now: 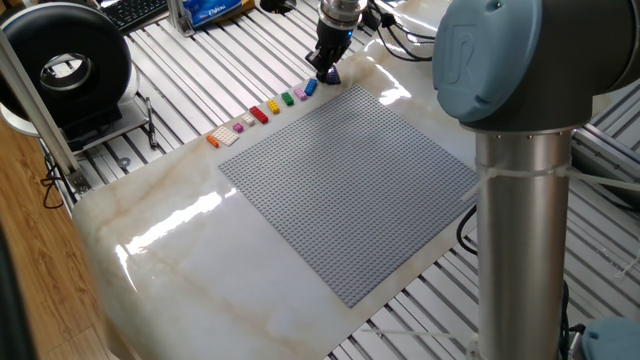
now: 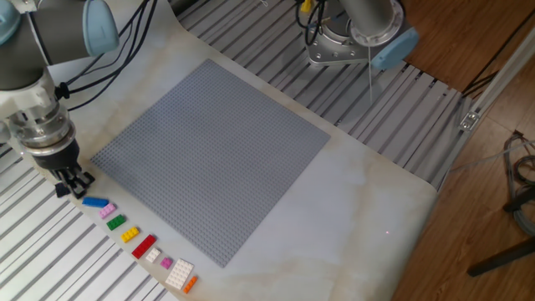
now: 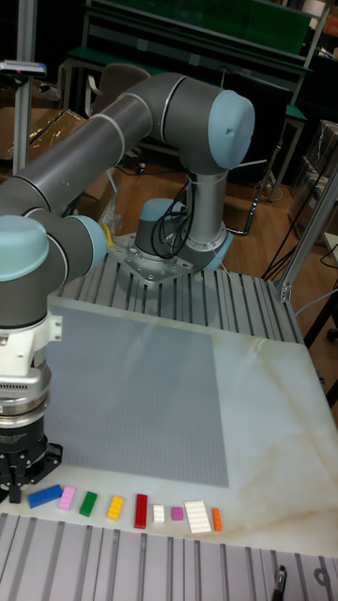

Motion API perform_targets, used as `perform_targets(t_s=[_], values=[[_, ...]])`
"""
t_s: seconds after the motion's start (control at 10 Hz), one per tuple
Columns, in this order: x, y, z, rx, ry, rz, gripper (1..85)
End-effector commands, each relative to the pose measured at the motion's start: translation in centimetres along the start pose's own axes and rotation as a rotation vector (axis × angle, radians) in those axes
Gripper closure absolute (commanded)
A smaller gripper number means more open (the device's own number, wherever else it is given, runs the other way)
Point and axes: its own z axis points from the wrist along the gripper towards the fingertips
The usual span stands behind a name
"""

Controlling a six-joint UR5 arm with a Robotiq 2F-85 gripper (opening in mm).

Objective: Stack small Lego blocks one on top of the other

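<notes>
All three fixed views laid out the whole row of tiny studded plastic bricks along the table's front edge: blue (image 3: 44,496), pink (image 3: 67,499), green (image 3: 88,503), yellow (image 3: 115,507), red (image 3: 142,511) and orange (image 3: 217,518), with white pieces (image 3: 198,516) among them. Nothing was held between the fingers of the black two-finger gripper (image 1: 329,72), low over the pale marble-patterned tabletop (image 2: 359,192), just beyond the blue end of the row and beside a corner of the large grey studded baseplate (image 2: 209,150). A black ring-shaped device (image 1: 65,70) and a keyboard (image 1: 135,10) stood nearby; a blue label (image 1: 215,8) was unreadable.
</notes>
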Motion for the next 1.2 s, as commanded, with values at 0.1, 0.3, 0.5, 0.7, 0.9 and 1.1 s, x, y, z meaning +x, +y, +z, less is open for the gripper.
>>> perform_targets(t_s=[0.1, 0.3, 0.5, 0.7, 0.9, 1.1], values=[[0.8, -1.2, -0.6, -0.013, 0.011, -0.005, 84.7], [0.9, -1.5, -0.7, -0.006, 0.016, -0.008, 84.7], [0.8, -1.8, -1.1, 0.014, 0.031, -0.009, 84.7], [0.7, -2.3, -1.6, 0.037, 0.047, -0.013, 84.7], [0.4, -3.7, -2.2, 0.086, 0.068, -0.045, 84.7], [-0.4, -6.0, -2.0, 0.114, 0.049, -0.124, 84.7]])
